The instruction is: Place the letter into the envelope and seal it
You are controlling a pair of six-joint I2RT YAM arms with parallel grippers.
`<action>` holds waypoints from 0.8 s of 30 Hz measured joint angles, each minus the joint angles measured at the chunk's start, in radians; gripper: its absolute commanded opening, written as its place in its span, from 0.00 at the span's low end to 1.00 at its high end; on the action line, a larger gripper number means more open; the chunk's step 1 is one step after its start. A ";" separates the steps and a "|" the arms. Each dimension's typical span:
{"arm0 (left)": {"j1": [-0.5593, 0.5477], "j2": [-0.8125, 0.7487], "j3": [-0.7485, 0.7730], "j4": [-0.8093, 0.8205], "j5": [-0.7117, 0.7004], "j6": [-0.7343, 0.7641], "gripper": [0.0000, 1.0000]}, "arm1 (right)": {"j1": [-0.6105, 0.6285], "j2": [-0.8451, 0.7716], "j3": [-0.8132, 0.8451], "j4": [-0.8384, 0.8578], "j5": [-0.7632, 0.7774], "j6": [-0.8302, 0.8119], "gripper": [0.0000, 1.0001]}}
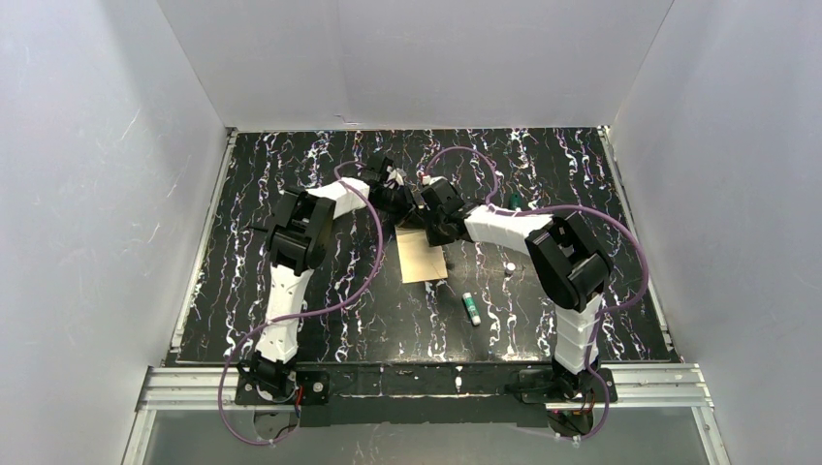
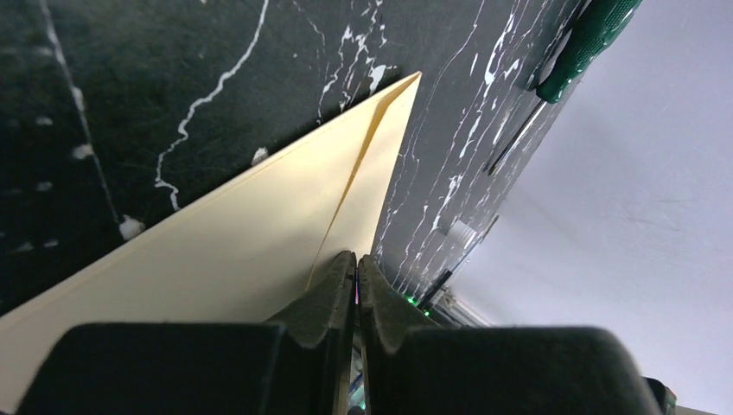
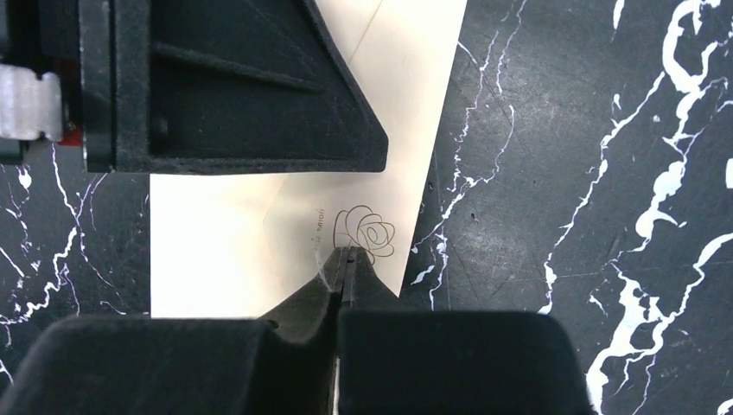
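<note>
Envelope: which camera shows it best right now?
Right wrist: the envelope sits close up, rose print sharp, right gripper shut at it, though black hardware covers its top. Top external shows it small, far end hidden under the arms. Left wrist shows only a slanted corner with a fold line.

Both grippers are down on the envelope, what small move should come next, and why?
Probably press the right gripper down and slide it along the envelope to crease the flap shut. Both grippers are closed with tips on the cream paper, the left gripper at its edge, and no white letter shows, so it seems already inside.
</note>
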 measured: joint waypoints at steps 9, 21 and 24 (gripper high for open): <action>0.033 -0.004 -0.038 -0.005 0.053 0.026 0.00 | 0.008 0.019 0.029 0.014 -0.021 -0.131 0.18; 0.069 -0.008 -0.103 0.066 0.134 -0.015 0.00 | 0.070 0.098 0.137 0.019 0.058 -0.230 0.25; 0.075 -0.012 -0.125 0.105 0.143 -0.025 0.00 | 0.098 0.099 0.136 0.021 0.100 -0.244 0.27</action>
